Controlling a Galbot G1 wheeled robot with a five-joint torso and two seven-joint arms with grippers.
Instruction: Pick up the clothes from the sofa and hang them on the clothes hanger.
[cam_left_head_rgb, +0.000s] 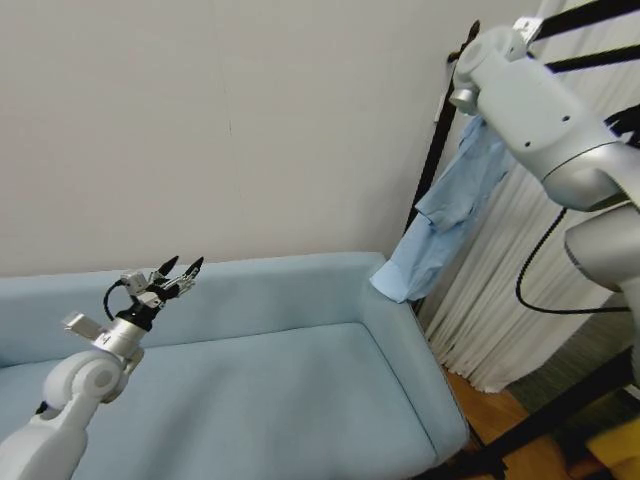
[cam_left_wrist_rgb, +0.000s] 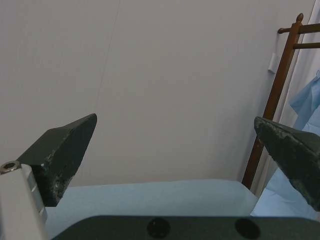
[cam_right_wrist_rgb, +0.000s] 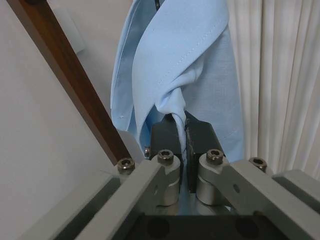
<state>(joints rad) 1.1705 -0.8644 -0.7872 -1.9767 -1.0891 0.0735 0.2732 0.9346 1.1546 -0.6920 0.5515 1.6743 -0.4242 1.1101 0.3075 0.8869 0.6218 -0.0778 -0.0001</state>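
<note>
One blue shirt (cam_left_head_rgb: 450, 200) hangs pinched in right hand (cam_right_wrist_rgb: 186, 129); left hand (cam_left_head_rgb: 185, 264) gapes.

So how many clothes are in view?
1: a light blue shirt, held in the right gripper beside the wooden rack, hem reaching the sofa. The left gripper hovers open over the seat; the sofa's left end is cropped.

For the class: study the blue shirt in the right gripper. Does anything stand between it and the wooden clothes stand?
Nothing visible does. The right gripper is shut on a fold of the blue shirt, which hangs right beside the post of the wooden clothes stand. The left gripper hovers open above the sofa, far aside.
</note>
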